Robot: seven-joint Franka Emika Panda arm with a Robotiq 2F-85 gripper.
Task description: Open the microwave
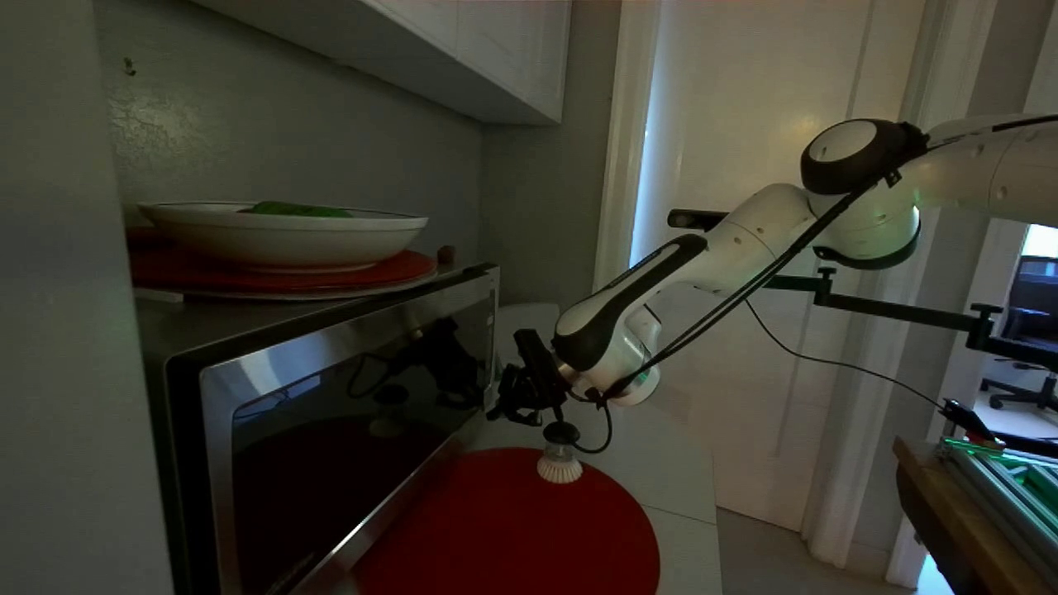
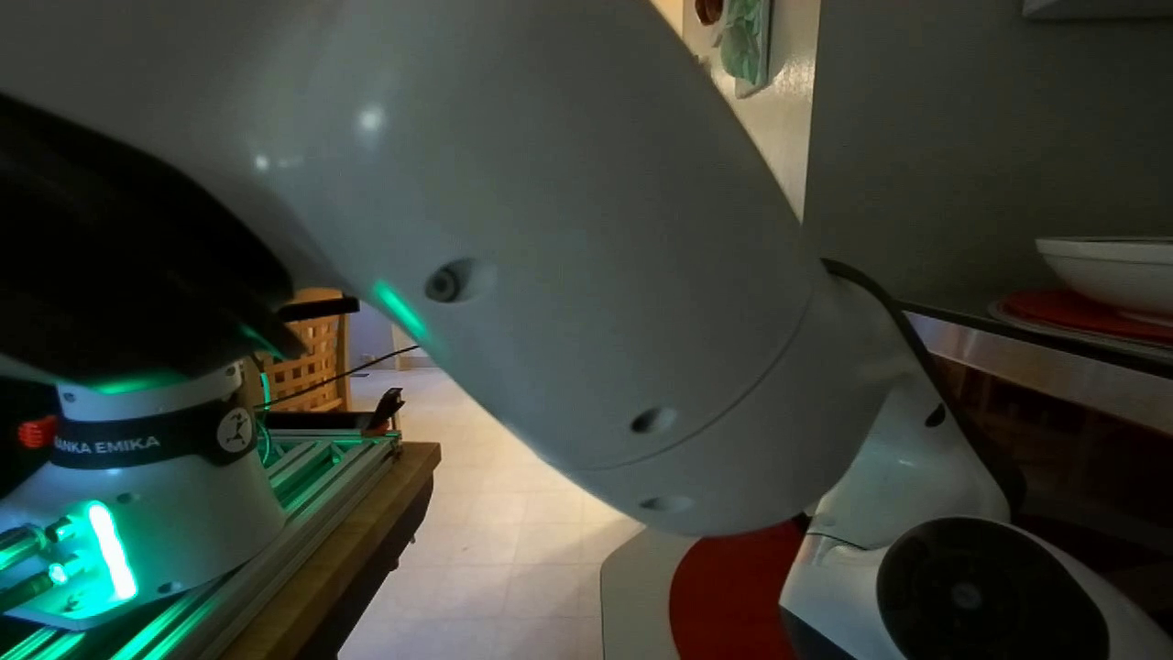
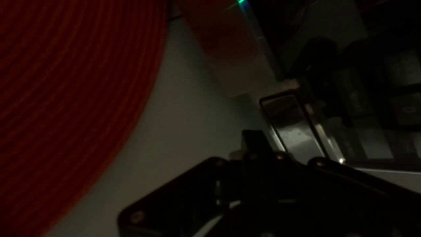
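Gripper (image 3: 253, 140), jaws together, hangs beside one microwave (image 1: 339, 438) topped by one bowl (image 1: 285, 240).

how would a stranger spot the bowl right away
Find the microwave, the big box with a dark glass door. On top lies a red mat, and the bowl rests on it. White sides and something green inside set it apart from the mat.

Dim room. Grey walls (image 1: 364, 165); white cupboard (image 1: 504, 58) overhead. White door (image 1: 744, 388) beyond the edge of the pale counter (image 1: 682, 467), blue-white light (image 1: 647, 165) down one side. Pale tiled floor (image 2: 495, 522), warmly lit, between wooden table (image 2: 385, 495) and counter corner.
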